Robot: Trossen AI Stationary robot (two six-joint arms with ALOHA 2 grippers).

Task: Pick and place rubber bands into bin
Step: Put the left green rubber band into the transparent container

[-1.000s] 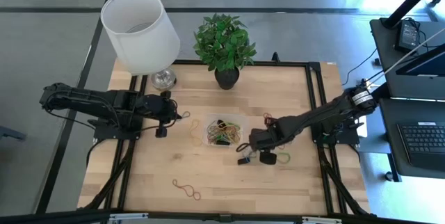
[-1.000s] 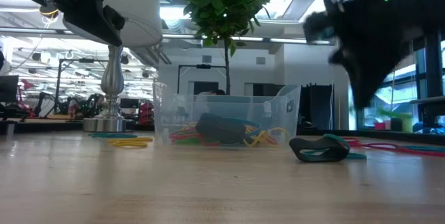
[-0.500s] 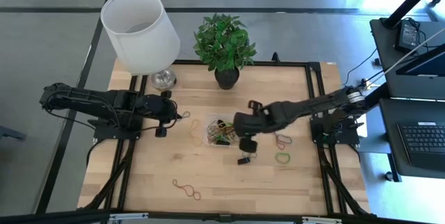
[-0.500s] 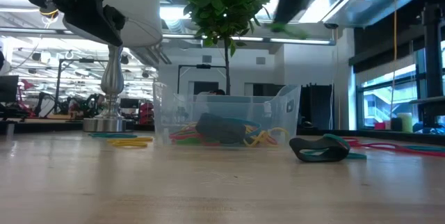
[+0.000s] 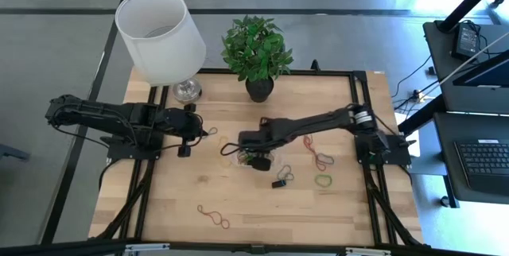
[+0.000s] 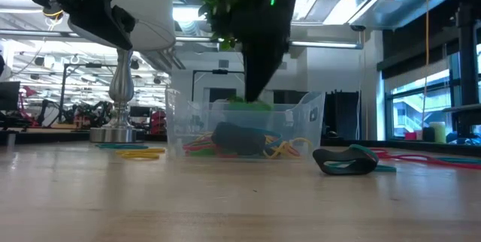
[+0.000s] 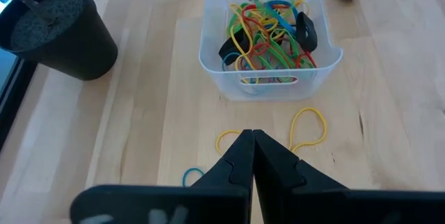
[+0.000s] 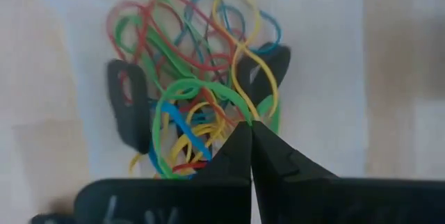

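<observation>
The clear bin point(image 5: 256, 151) stands mid-table, holding several rubber bands point(image 7: 268, 33) in red, green, yellow, blue and black. My right gripper point(image 5: 256, 159) hangs over the bin, pointing down, shut on a green rubber band point(image 8: 182, 92); the low view shows that band point(image 6: 252, 105) at the height of the bin's rim point(image 6: 301, 108). My left gripper point(image 7: 252, 137) waits shut above the table left of the bin point(image 7: 271, 78), touching nothing. Loose bands lie flat on the table: yellow ones point(image 7: 307, 123), a red one point(image 5: 318, 160), a green one point(image 5: 323, 180) and a black one point(image 6: 346, 159). My right gripper pinches the green band point(image 8: 240, 116) between its two fingertips point(image 8: 243, 137). The fingers come from above, pointing down. The band hangs as an open loop below them over the bin; whether its lower end touches the bands inside, I cannot tell.
A white-shaded lamp point(image 5: 163, 25) and a potted plant point(image 5: 256, 49) stand at the table's far edge. More bands lie near the front edge point(image 5: 213, 215). Bare wood point(image 5: 183, 184) lies toward the near left.
My right gripper has swung from the loose bands on the table's right toward the left, rising a little, and now hangs over the bin with the green band carried along, clear of the table.
</observation>
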